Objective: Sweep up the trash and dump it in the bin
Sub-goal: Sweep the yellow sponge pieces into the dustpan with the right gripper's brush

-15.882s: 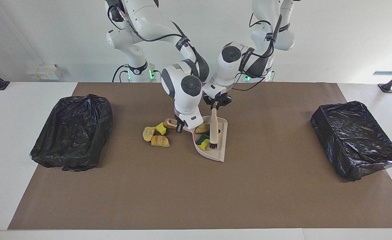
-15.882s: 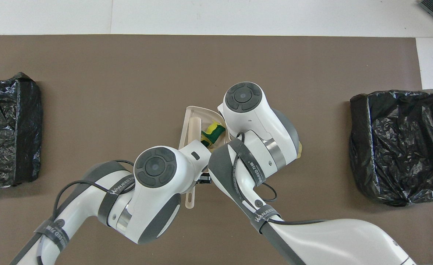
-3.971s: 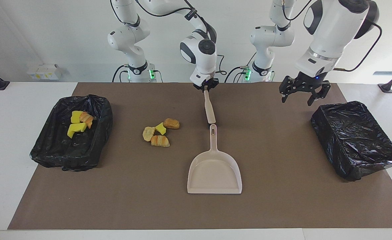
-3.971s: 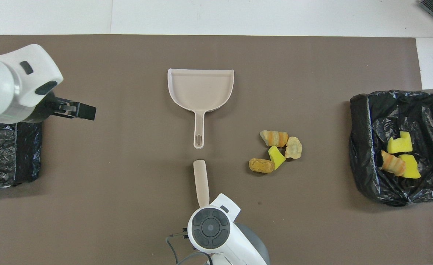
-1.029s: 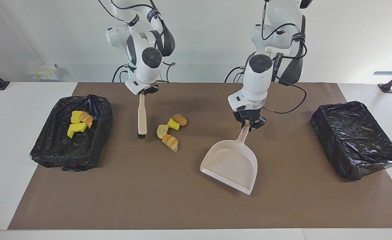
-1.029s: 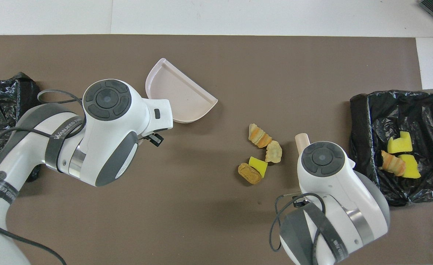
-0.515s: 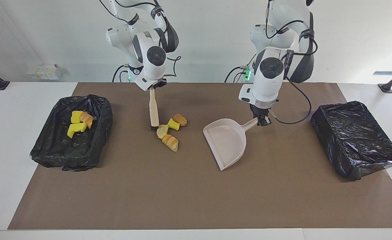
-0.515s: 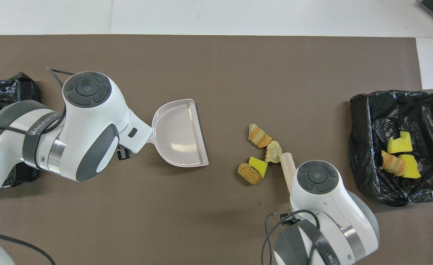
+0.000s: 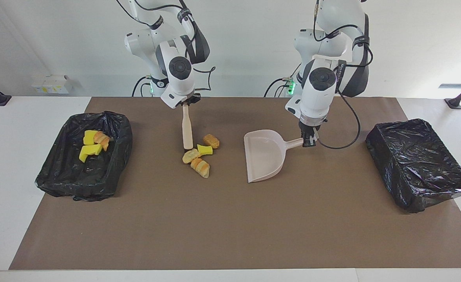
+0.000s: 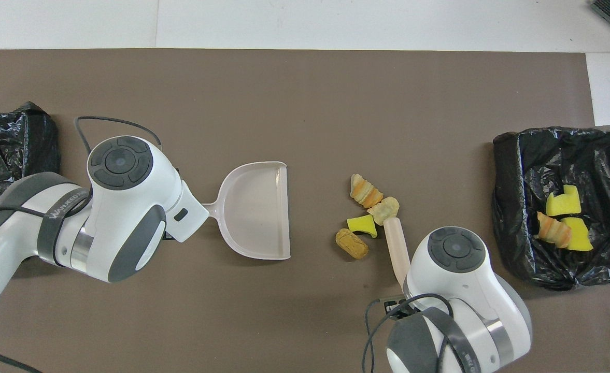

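Dustpan (image 9: 264,156) swung round in the left gripper (image 9: 308,141), mouth now facing the 4 loose scraps (image 9: 199,155) at frame centre. Brush (image 9: 187,130) brought in against them, nudging the yellow one.

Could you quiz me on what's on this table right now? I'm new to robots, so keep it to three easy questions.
1. True or false: the dustpan already holds scraps.
2. Which gripper holds the brush: A left, B right?
3. How many scraps lie loose on the mat?

Key:
1. False; it is empty, held by the left gripper.
2. B, the right gripper.
3. Four loose scraps, beside the brush tip; three more lie in the bin at the right arm's end.
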### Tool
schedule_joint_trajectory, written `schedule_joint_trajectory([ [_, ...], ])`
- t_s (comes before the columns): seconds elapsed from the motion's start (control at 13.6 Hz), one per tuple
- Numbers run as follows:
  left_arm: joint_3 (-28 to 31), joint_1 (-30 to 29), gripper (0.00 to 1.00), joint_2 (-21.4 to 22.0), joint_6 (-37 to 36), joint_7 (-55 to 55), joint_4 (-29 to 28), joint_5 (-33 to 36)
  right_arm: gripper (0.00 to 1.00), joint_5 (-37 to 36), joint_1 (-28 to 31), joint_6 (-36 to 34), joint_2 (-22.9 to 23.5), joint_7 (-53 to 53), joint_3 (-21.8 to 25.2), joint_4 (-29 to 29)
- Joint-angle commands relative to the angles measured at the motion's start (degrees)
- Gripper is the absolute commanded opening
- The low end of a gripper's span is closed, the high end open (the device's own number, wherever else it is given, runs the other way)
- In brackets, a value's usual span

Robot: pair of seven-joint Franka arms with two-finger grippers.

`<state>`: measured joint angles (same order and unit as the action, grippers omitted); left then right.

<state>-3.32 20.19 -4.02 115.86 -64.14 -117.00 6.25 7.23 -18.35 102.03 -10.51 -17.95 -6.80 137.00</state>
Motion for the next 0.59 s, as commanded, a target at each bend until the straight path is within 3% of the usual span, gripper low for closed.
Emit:
schedule_joint_trajectory([
  [0.0, 0.07, 3.26, 0.0, 1.83, 5.93, 6.11, -4.89, 0.61, 0.0, 4.97, 0.07, 3.43, -0.05, 1.43, -0.14, 1.26],
  [0.51, -0.1, 8.1, 0.0, 0.59, 12.72, 13.07, -8.77, 0.26, 0.0, 22.89, -6.25, 15.3, 3.92, -1.39, -0.14, -0.32],
])
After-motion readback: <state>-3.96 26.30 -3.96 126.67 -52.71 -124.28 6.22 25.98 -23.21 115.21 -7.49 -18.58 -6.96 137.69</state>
